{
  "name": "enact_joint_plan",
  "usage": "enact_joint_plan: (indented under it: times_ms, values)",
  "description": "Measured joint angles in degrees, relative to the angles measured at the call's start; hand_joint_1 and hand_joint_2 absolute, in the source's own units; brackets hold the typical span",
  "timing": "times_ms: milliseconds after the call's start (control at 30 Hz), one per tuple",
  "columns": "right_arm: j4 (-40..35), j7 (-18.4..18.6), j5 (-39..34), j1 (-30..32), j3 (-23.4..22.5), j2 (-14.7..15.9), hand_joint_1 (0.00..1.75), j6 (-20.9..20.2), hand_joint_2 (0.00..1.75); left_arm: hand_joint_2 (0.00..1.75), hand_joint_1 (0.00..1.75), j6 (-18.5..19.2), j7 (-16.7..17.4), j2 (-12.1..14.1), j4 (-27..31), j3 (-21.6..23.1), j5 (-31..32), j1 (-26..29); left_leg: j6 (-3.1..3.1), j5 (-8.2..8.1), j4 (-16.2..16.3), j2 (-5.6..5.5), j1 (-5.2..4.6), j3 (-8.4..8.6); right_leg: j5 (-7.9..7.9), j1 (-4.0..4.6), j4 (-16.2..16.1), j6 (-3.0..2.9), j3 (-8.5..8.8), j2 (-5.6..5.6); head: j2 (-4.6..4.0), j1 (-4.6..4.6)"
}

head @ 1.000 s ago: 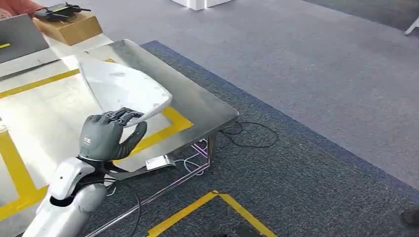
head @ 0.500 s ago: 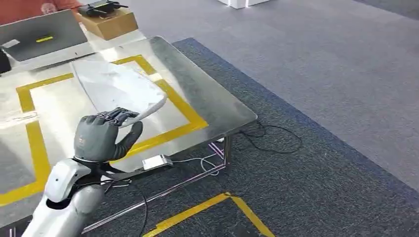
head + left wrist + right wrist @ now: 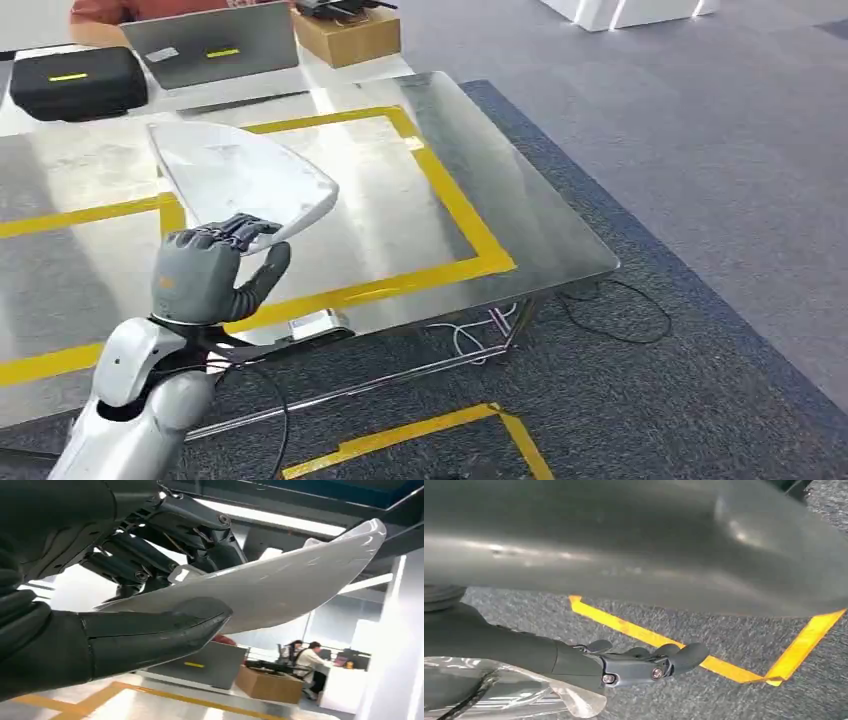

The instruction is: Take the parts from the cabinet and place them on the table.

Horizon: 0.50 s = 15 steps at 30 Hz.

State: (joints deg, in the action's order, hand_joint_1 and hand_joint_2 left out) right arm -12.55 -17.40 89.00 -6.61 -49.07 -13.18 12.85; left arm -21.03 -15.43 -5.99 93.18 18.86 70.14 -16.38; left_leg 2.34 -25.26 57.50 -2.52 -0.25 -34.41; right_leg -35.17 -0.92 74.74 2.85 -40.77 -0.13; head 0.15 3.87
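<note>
**Head view: white part held over the steel table**

Head view shows the white curved part (image 3: 240, 180) raised above the steel table (image 3: 540, 240), over the left edge of the yellow tape rectangle (image 3: 455, 205). The left hand (image 3: 205, 275) grips the part's near edge, dark fingers (image 3: 240, 232) on top and the thumb beneath. In the left wrist view the thumb (image 3: 150, 635) presses the part's (image 3: 280, 585) underside. The right hand (image 3: 574, 665) hangs over grey carpet crossed by yellow floor tape (image 3: 649, 637), fingers loosely extended and holding nothing. At the table's far side lie a black case (image 3: 75, 82), a laptop (image 3: 210, 45) and a cardboard box (image 3: 350, 35).
</note>
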Motion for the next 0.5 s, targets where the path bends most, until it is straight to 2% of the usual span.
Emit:
enact_joint_plan:
  times_ms: [33,67,100,133,167,233,267,300,333,367,400,433,467,500]
  values:
    - [0.0,0.0,0.0,-0.1,0.0,0.0,0.0,0.0,0.0,1.75,1.75,0.0,0.0,0.0,0.0,0.0,0.0,0.0,-0.07,-0.05,0.1,-0.86,0.1,0.09,2.63,-0.05,-3.6,-0.03,1.4,0.12,0.0,0.0]
    - [0.0,0.0,0.0,-0.2,0.0,0.0,0.0,0.0,0.0,1.75,1.75,0.0,0.0,0.0,0.0,0.0,0.0,0.0,-0.26,-0.17,0.2,-1.69,0.2,0.26,5.74,-0.19,-9.2,-0.1,3.84,0.57,0.0,-0.02]
    - [0.0,0.2,0.0,-0.2,0.0,0.0,0.0,0.0,0.0,1.75,1.75,0.0,0.0,0.0,0.0,0.0,0.0,0.0,-0.61,-0.4,0.4,-2.39,0.33,0.29,8.12,-0.49,-14.5,0.01,6.19,2.31,0.0,-0.02]
    - [0.0,0.4,-0.1,-0.3,0.0,0.0,0.0,0.0,0.0,1.75,1.75,0.0,0.0,0.0,0.0,0.0,0.1,-0.1,-1.05,-0.56,0.8,-2.94,0.07,-0.15,6.87,-0.78,-15.8,0.04,7.04,5.3,0.0,0.0]
    - [0.0,0.5,-0.2,-0.3,0.0,-0.1,0.0,0.0,0.0,1.75,1.75,0.0,0.0,-0.2,0.0,-0.1,0.2,-0.1,-1.33,-0.43,1.2,-3.75,0.25,-0.68,6.81,-0.85,-16.3,-0.26,7.56,5.03,0.0,-0.09]
    - [0.0,0.7,-0.4,-0.3,0.0,-0.1,0.0,0.0,0.0,1.75,1.75,0.1,0.0,-0.2,0.0,-0.1,0.2,0.0,-2.0,-0.04,0.9,-4.75,0.6,-0.89,6.86,-0.43,-16.1,-0.64,7.49,4.08,0.0,-0.06]
    - [0.0,0.7,-0.5,-0.3,0.0,-0.1,0.0,0.0,0.0,1.75,1.75,0.1,0.0,-0.2,0.0,-0.2,0.3,0.0,-2.28,-0.03,0.9,-5.39,0.6,-0.95,7.01,-0.58,-16.3,-0.97,7.68,3.43,0.0,-0.04]
    - [0.0,0.8,-0.6,-0.4,0.0,-0.3,0.0,0.0,0.0,1.75,1.75,0.1,0.0,-0.2,0.1,-0.2,0.3,0.1,-2.51,-0.51,1.2,-4.6,0.57,-1.04,7.12,-0.9,-16.6,-1.34,7.9,2.55,0.0,0.07]
    - [0.0,0.8,-0.7,-0.6,0.0,-0.2,0.0,0.0,0.0,1.75,1.75,0.1,0.0,-0.2,0.1,-0.2,0.4,-0.1,-2.85,-1.82,3.3,-1.41,0.21,-1.87,6.95,-0.81,-16.7,-1.85,8.13,1.94,0.0,-0.68]
    - [0.0,0.8,-0.8,-0.6,0.0,-0.2,0.0,0.0,0.0,1.75,1.75,0.1,0.0,-0.2,0.2,-0.2,0.5,-0.3,-3.19,-3.85,7.3,0.5,0.28,-3.81,6.84,-0.67,-16.7,-2.11,8.29,1.1,0.0,-0.96]
    - [0.0,0.8,-0.8,-0.5,0.0,-0.2,0.0,0.0,0.0,1.75,1.75,0.1,0.0,-0.3,0.2,-0.2,0.5,-0.2,-3.35,-5.84,12.0,1.42,0.41,-6.08,6.7,-0.54,-16.7,-2.32,8.39,0.23,0.0,-0.89]
    - [0.0,0.9,-1.0,-0.3,0.0,-0.2,0.0,0.0,0.0,1.75,1.75,0.2,0.0,-0.2,0.2,-0.2,0.5,-0.1,-3.48,-7.45,16.6,1.83,0.52,-8.41,6.57,-0.46,-16.6,-2.5,8.44,-0.68,0.0,-0.96]
    - [0.0,1.0,-1.0,-0.3,0.0,-0.2,0.0,0.0,0.0,1.75,1.75,0.2,0.0,-0.2,0.2,-0.2,0.6,0.0,-3.55,-7.75,19.0,1.91,0.63,-9.66,6.48,-0.38,-16.6,-2.54,8.49,-1.46,0.0,-0.94]
    - [0.0,1.0,-1.1,-0.3,0.0,-0.2,0.0,0.0,0.0,1.75,1.75,0.2,0.0,-0.2,0.2,-0.3,0.7,0.2,-3.53,-6.68,18.4,1.96,0.69,-9.48,6.36,-0.31,-16.6,-2.55,8.6,-2.22,0.0,-0.92]
